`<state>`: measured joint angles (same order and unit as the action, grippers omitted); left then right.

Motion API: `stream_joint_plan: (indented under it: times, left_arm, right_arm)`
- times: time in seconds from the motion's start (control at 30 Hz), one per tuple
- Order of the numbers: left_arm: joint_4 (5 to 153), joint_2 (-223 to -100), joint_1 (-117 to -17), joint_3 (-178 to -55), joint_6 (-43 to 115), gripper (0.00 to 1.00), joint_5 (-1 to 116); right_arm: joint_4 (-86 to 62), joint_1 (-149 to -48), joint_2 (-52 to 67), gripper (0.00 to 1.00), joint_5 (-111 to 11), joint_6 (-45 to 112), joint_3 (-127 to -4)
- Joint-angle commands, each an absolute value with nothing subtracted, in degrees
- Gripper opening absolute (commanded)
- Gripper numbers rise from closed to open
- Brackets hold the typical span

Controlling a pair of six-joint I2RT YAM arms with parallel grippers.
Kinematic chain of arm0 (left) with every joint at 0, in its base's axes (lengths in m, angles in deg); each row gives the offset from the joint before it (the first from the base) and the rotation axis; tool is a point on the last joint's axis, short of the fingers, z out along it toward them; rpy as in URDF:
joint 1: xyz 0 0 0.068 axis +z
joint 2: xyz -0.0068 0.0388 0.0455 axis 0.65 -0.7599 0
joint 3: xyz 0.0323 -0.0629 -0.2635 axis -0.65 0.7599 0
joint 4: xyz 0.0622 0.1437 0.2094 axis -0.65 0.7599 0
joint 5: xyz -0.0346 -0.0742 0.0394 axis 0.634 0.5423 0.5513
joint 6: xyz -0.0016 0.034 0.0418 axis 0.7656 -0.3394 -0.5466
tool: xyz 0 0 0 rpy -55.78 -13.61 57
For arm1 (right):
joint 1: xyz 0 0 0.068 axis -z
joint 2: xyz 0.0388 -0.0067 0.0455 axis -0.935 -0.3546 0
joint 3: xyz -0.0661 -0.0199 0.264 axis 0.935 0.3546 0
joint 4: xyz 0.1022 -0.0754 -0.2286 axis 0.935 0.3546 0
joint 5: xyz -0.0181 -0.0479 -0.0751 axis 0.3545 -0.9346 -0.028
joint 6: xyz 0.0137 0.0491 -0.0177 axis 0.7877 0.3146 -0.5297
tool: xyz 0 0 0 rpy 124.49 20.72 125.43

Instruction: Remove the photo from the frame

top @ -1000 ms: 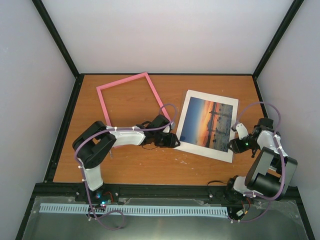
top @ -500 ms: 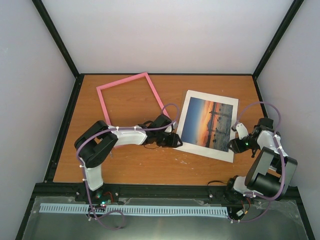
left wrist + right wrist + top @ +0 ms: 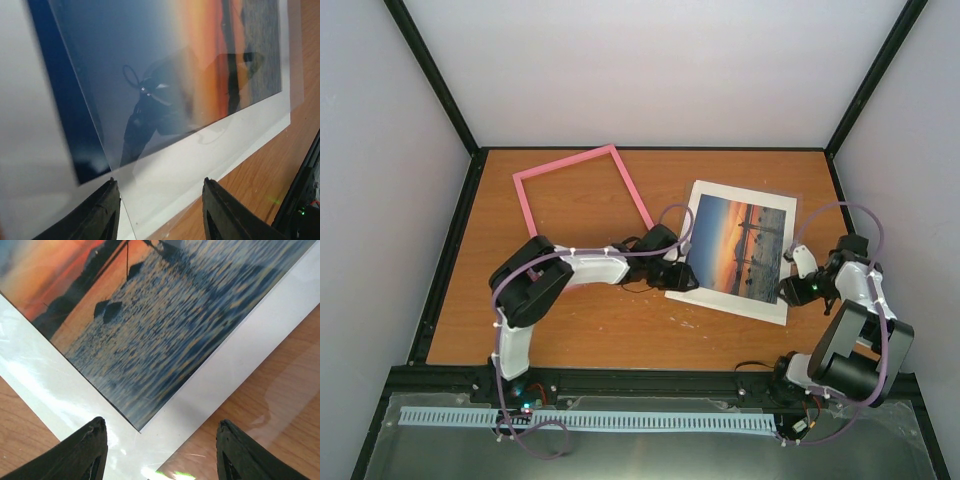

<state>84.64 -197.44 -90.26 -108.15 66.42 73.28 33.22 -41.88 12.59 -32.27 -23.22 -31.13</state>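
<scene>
Right of frame [image 3: 564, 163], found photo [image 3: 740, 247] flat on surface [image 3: 620, 325], already out. Saw L fingers [image 3: 685, 280] open at its near-left corner, R fingers [image 3: 788, 290] open by right edge. Judged removal done; clear sheet still out of line with photo.

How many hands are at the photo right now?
2. The left hand is at the near left corner of the photo; the right hand is at its right edge, near corner.
</scene>
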Motion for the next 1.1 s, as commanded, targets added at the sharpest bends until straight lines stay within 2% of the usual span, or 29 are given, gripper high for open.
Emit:
stream_joint_plan:
  times: [0.0, 0.23, 0.37, 0.53, 0.8, 0.93, 1.07]
  left_arm:
    - [84.8, -201.3, -93.3, -115.4, 61.9, 0.46, 75.1]
    - [93.5, -209.1, -98.0, -128.9, 54.9, 0.46, 74.9]
    - [94.6, -203.0, -98.1, -126.9, 50.4, 0.52, 72.9]
    - [100.6, -196.1, -96.8, -123.7, 48.5, 0.59, 62.3]
    - [100.5, -191.9, -90.9, -116.2, 56.3, 0.59, 63.4]
    - [100.9, -194.5, -90.7, -117.4, 57.6, 0.58, 64.8]
    - [103.1, -196.6, -90.5, -118.9, 59.6, 0.58, 61.1]
  right_arm:
    - [35.3, -41.7, 15.6, 0.59, -30.9, -23.8, -33.5]
    - [37.7, -41.7, 14.8, 0.59, -29.8, -24.0, -36.0]
    - [38.2, -41.7, 14.9, 0.59, -28.8, -23.7, -37.4]
    - [36.1, -41.8, 13.4, 0.59, -28.0, -23.6, -36.9]
    - [30.4, -41.7, 9.6, 0.58, -30.5, -23.5, -33.7]
    - [27.2, -41.7, 6.8, 0.58, -32.8, -23.0, -31.9]
    - [25.4, -41.7, 5.0, 0.58, -33.9, -22.8, -30.6]
